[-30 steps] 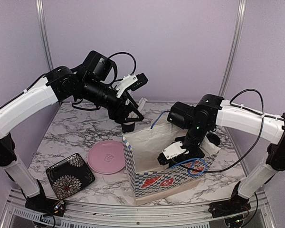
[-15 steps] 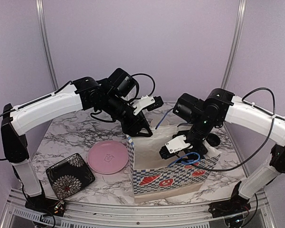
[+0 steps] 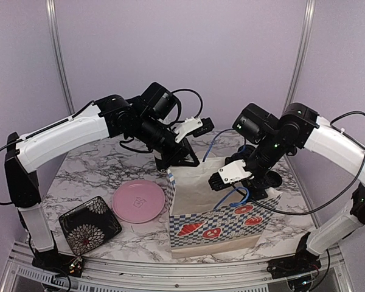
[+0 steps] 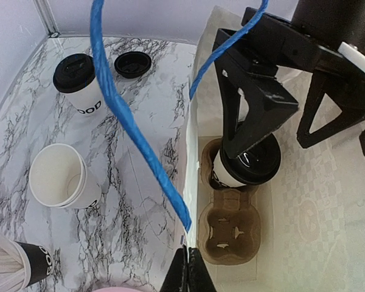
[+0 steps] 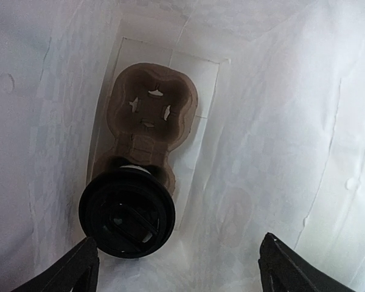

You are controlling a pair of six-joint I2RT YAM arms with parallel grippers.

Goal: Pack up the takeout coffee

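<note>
One takeout coffee (image 4: pixel 246 161), a white cup with a black lid (image 5: pixel 126 213), stands in the far socket of a brown pulp carrier (image 4: pixel 228 234) at the bottom of the checkered paper bag (image 3: pixel 213 225). My right gripper (image 5: pixel 179 267) hangs open above that cup, fingers apart on either side and touching nothing. My left gripper (image 4: pixel 187 271) is shut on the bag's back rim (image 4: pixel 191 152), just below the blue handle (image 4: pixel 128 115). A second lidded coffee (image 4: pixel 79 82) stands on the marble outside the bag.
An open white cup (image 4: pixel 58 176), a loose black lid (image 4: pixel 132 64) and a black cup of white sticks (image 4: pixel 24 264) stand behind the bag. A pink plate (image 3: pixel 138 201) and a black floral dish (image 3: pixel 89 225) lie at the front left.
My left arm swung down to the bag's back rim and shut on it. My right gripper opened wider and rose from the bag, with the cup left in the carrier.
</note>
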